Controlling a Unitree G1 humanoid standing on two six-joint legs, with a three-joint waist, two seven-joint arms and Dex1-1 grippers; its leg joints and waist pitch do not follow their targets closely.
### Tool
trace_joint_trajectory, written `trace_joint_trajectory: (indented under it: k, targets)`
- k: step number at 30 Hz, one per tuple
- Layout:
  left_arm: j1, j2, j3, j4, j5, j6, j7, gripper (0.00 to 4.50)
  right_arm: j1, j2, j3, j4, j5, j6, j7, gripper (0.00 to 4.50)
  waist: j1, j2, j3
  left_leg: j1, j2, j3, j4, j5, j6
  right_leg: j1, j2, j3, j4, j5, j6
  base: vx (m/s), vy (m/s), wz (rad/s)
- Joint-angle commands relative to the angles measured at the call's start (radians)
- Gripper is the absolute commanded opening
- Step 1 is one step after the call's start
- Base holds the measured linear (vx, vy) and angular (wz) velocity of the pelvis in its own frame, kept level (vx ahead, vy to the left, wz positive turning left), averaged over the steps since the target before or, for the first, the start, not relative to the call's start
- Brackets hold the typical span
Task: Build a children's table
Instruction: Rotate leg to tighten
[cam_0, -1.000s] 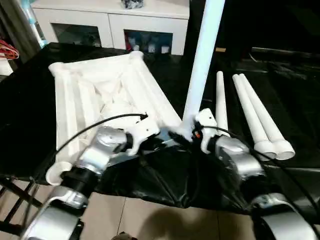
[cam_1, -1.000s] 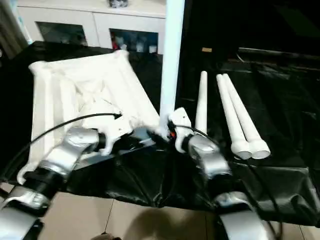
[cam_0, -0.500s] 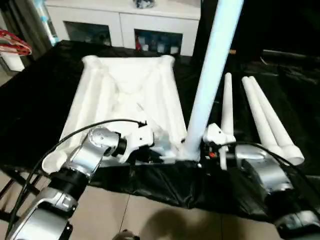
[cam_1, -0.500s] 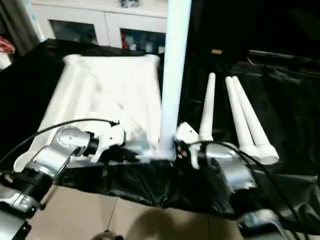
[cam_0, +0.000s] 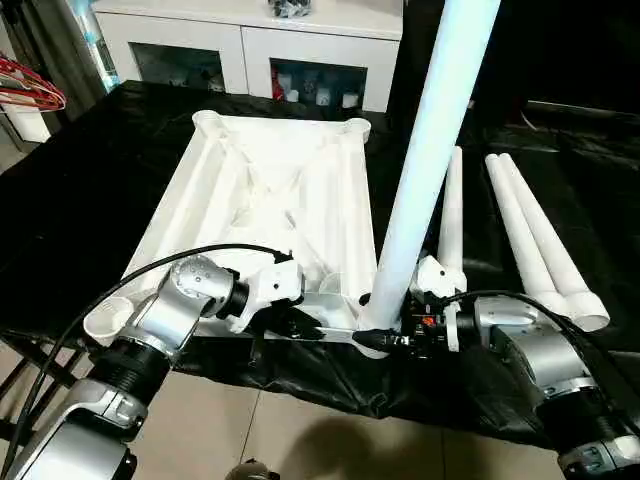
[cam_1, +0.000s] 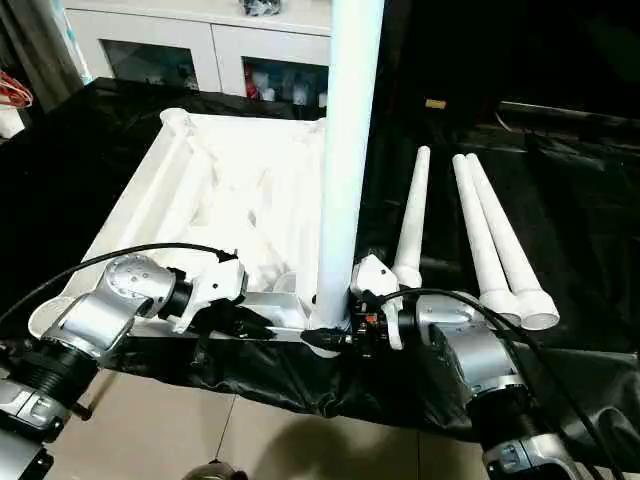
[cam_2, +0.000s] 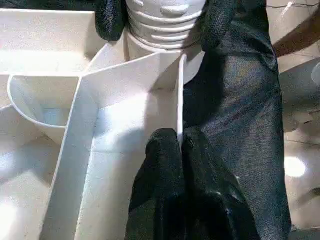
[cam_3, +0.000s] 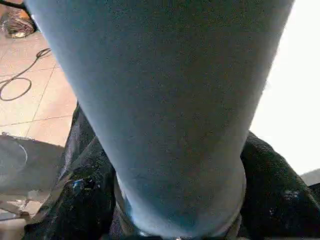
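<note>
Tabletop (cam_0: 262, 195) has swung square-on, leg (cam_0: 425, 170) upright in its corner socket.

Both silver forearms reach forward and inward, wrists turned toward each other. The left gripper (cam_2: 180, 150) has its black fingers pinched together; the right gripper (cam_0: 385, 340) has its fingers (cam_3: 85, 200) spread apart, one on each side

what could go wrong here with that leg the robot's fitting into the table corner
The upright leg leans, so it may seat crooked in its corner socket.

That corner sits at the work surface's near edge, so a sideways push might slide the tabletop off, though the left gripper pinches a rib.

The right gripper may slip on the leg's base.
</note>
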Motion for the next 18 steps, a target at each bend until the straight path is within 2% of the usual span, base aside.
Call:
trace_joint_trajectory:
  k: [1, 2, 5, 6, 7, 9, 11, 12, 14, 15, 16, 18]
  targets:
    - [-0.012, -0.055, 0.001, 0.013, 0.009, 0.017, 0.09, 0.0, -0.004, 0.068, 0.029, 0.032, -0.007, 0.001, -0.069, 2.78, -0.007, 0.002, -0.061, 0.014, 0.098, -0.048, -0.071, -0.191, 0.039, 0.039, -0.132, 0.083, -0.084, -0.298, -0.135, 0.0, 0.0, 0.0]
    - [-0.018, -0.063, 0.006, 0.022, 0.012, 0.02, 0.112, 0.0, -0.009, 0.082, 0.021, 0.046, -0.013, -0.002, -0.098, 2.78, -0.008, 0.002, -0.059, 0.016, 0.097, -0.049, -0.072, -0.207, 0.033, 0.038, -0.133, 0.082, -0.089, -0.323, -0.132, 0.0, 0.0, 0.0]
    - [-0.057, -0.126, 0.045, 0.078, 0.033, 0.05, 0.278, 0.0, -0.059, 0.172, -0.038, 0.161, -0.038, -0.008, -0.311, 2.77, -0.022, 0.0, -0.047, 0.031, 0.091, -0.055, -0.074, -0.297, 0.001, 0.033, -0.139, 0.076, -0.115, -0.514, -0.096, 0.0, 0.0, 0.0]
    - [-0.069, -0.143, 0.055, 0.092, 0.04, 0.056, 0.324, 0.0, -0.074, 0.197, -0.052, 0.195, -0.047, -0.016, -0.374, 2.77, -0.032, 0.0, -0.045, 0.037, 0.09, -0.057, -0.073, -0.327, -0.015, 0.028, -0.141, 0.074, -0.122, -0.573, -0.082, 0.0, 0.0, 0.0]
    - [-0.071, -0.147, 0.057, 0.095, 0.041, 0.057, 0.333, 0.0, -0.077, 0.202, -0.055, 0.202, -0.049, -0.018, -0.386, 2.76, -0.04, -0.001, -0.048, 0.041, 0.088, -0.062, -0.071, -0.342, -0.023, 0.03, -0.142, 0.07, -0.127, -0.6, -0.069, 0.0, 0.0, 0.0]
    - [-0.088, -0.177, 0.065, 0.11, 0.052, 0.081, 0.399, 0.0, -0.103, 0.25, -0.075, 0.261, -0.052, -0.016, -0.478, 2.76, -0.047, -0.001, -0.049, 0.03, 0.09, -0.065, -0.076, -0.333, -0.016, 0.037, -0.142, 0.071, -0.126, -0.577, -0.06, 0.0, 0.0, 0.0]
    - [-0.093, -0.188, 0.068, 0.114, 0.058, 0.09, 0.424, 0.0, -0.112, 0.266, -0.08, 0.282, -0.059, -0.021, -0.516, 2.76, -0.051, 0.001, -0.051, 0.032, 0.092, -0.063, -0.077, -0.33, -0.011, 0.033, -0.141, 0.075, -0.124, -0.536, -0.068, 0.0, 0.0, 0.0]
    - [-0.102, -0.21, 0.072, 0.121, 0.066, 0.106, 0.467, 0.0, -0.128, 0.294, -0.086, 0.316, -0.069, -0.028, -0.573, 2.76, -0.056, 0.002, -0.052, 0.032, 0.094, -0.062, -0.078, -0.326, -0.013, 0.03, -0.139, 0.078, -0.118, -0.507, -0.084, 0.0, 0.0, 0.0]
    - [-0.108, -0.227, 0.076, 0.127, 0.074, 0.117, 0.498, 0.0, -0.14, 0.315, -0.092, 0.343, -0.077, -0.035, -0.613, 2.76, -0.059, 0.002, -0.051, 0.032, 0.092, -0.061, -0.079, -0.323, -0.014, 0.032, -0.138, 0.078, -0.118, -0.493, -0.092, 0.0, 0.0, 0.0]
    - [-0.116, -0.253, 0.08, 0.133, 0.079, 0.137, 0.531, 0.0, -0.165, 0.346, -0.101, 0.392, -0.098, -0.04, -0.71, 2.76, -0.055, 0.002, -0.054, 0.03, 0.095, -0.061, -0.078, -0.311, -0.01, 0.034, -0.141, 0.08, -0.116, -0.469, -0.095, 0.0, 0.0, 0.0]
    - [-0.119, -0.264, 0.082, 0.135, 0.081, 0.144, 0.544, 0.0, -0.175, 0.358, -0.105, 0.413, -0.107, -0.044, -0.751, 2.76, -0.057, 0.004, -0.053, 0.031, 0.097, -0.06, -0.079, -0.306, -0.013, 0.03, -0.141, 0.083, -0.113, -0.45, -0.104, 0.0, 0.0, 0.0]
    - [-0.122, -0.29, 0.078, 0.138, 0.087, 0.155, 0.566, 0.0, -0.197, 0.382, -0.098, 0.463, -0.138, -0.083, -0.815, 2.76, -0.058, 0.004, -0.056, 0.028, 0.095, -0.06, -0.08, -0.29, -0.021, 0.035, -0.14, 0.083, -0.105, -0.404, -0.121, 0.0, 0.0, 0.0]
